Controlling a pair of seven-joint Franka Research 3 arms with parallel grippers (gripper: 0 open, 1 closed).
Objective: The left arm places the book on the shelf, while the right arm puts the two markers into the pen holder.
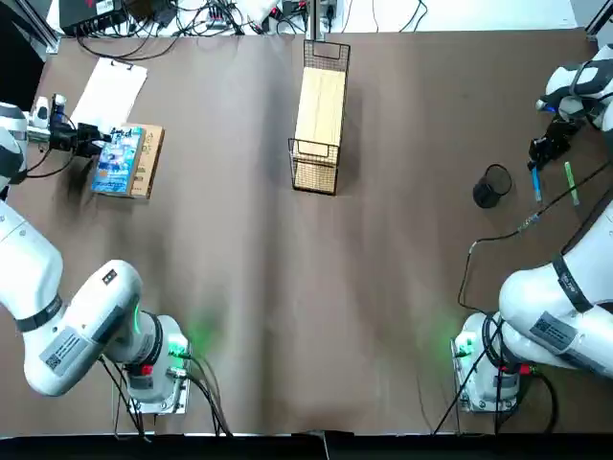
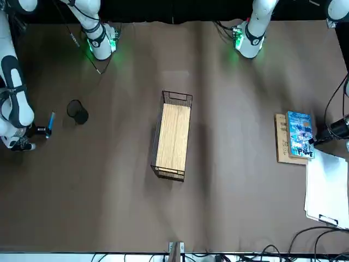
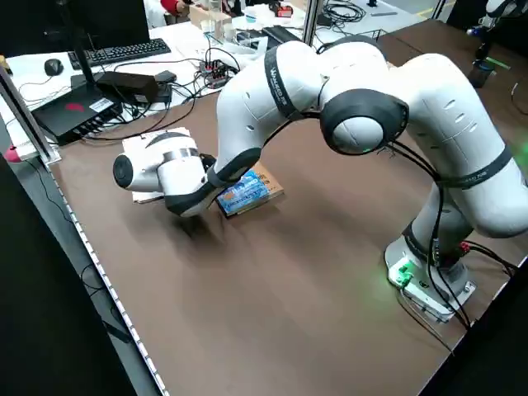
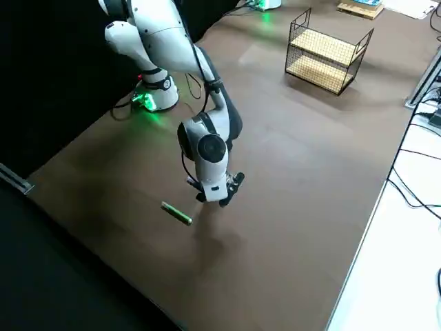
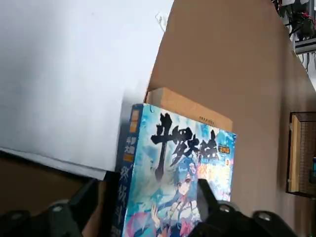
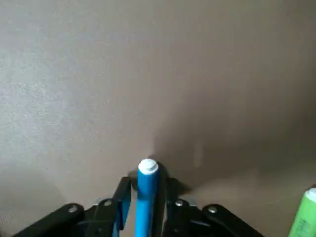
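The light blue book (image 1: 117, 159) lies on a tan-brown book (image 1: 148, 163) at the table's far left. My left gripper (image 1: 94, 145) is level with it, open, with one finger (image 5: 87, 195) beyond the spine and the other over the cover (image 5: 177, 163). The black wire shelf (image 1: 319, 115) stands at the middle back. At the far right my right gripper (image 6: 143, 185) is open around the blue marker (image 6: 146, 192), just above the table. The green marker (image 1: 572, 182) lies beside it. The black mesh pen holder (image 1: 491, 185) stands a little to the left of both markers.
A white paper sheet (image 1: 110, 89) lies just behind the books. Cables run along the back edge, and one cable (image 1: 479, 251) trails over the table by the right arm's base. Bare brown tabletop (image 1: 239, 287) separates the shelf from both arm bases.
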